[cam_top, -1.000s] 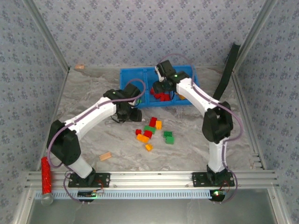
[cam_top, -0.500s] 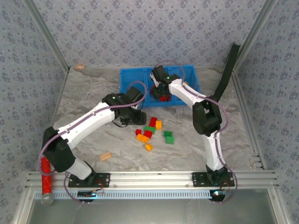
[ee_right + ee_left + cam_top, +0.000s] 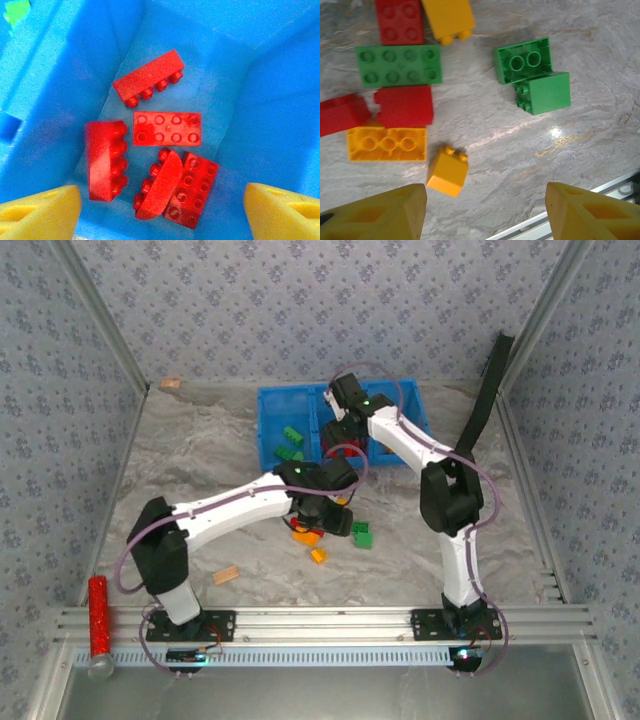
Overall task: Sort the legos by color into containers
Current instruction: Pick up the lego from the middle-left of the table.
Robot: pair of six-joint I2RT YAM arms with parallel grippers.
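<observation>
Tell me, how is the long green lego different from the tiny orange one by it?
The long green lego is wide, with eight studs facing up. The tiny orange lego is much smaller and tipped on its side, studs pointing sideways. Both lie loose on the table.

Tray [image 3: 268, 408] sits far-centre on your desk [image 3: 200, 470]. Loose legos [image 3: 400, 65] lie just before it, below your left end effector [image 3: 485, 207]. Five legos [image 3: 167, 128] in its middle compartment, below right end effector [image 3: 162, 210].
</observation>
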